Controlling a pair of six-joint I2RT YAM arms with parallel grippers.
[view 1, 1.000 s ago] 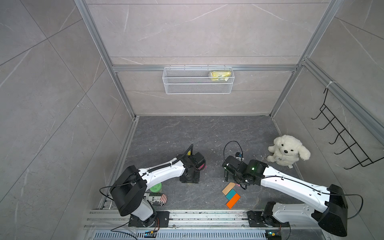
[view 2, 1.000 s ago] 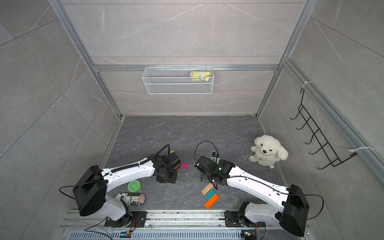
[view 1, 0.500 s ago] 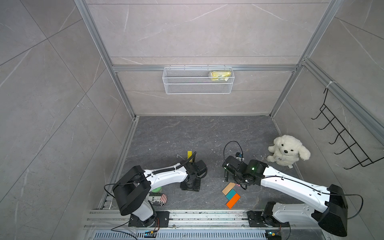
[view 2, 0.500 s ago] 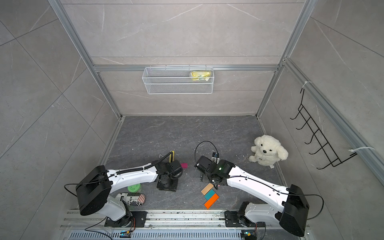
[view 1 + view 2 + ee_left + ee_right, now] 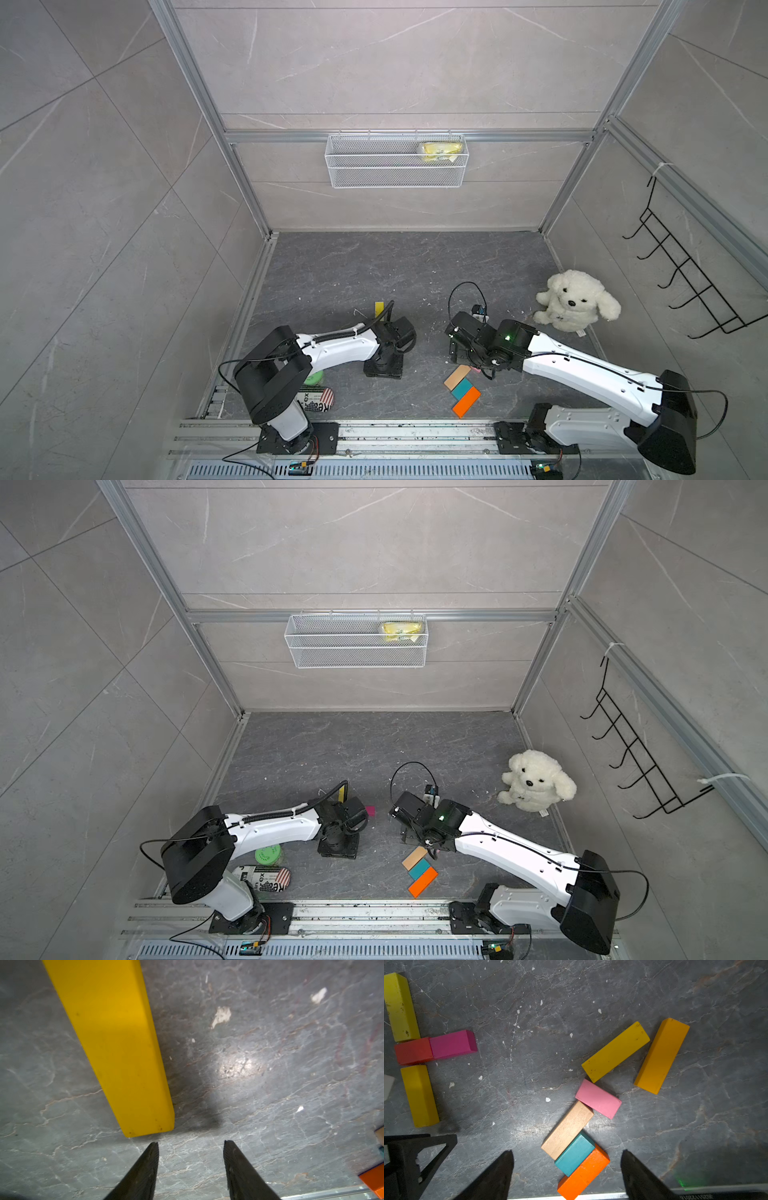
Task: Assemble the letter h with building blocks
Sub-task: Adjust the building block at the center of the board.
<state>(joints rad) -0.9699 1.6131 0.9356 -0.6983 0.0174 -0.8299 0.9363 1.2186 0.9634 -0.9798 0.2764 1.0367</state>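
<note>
Left hand (image 5: 190, 1142) partly parted, empty, just off a yellow (image 5: 116, 1053) end. Counting ten building blocks (image 5: 615, 1051) flat on the table (image 5: 529, 1012): three yellow, one each red (image 5: 413, 1050), magenta (image 5: 452, 1044), tan (image 5: 566, 1130), teal (image 5: 575, 1154), orange (image 5: 583, 1174), pink (image 5: 598, 1098), amber (image 5: 661, 1055). Right hand (image 5: 565, 1150) wide apart, empty, near the teal.

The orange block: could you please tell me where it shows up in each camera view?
Both top views: the orange block lies just short of the front metal rail.
Left wrist: only a corner, at the picture's edge.
Right wrist: nearest the camera, touching the teal block.
Shared landmark: the rail beside it.
</note>
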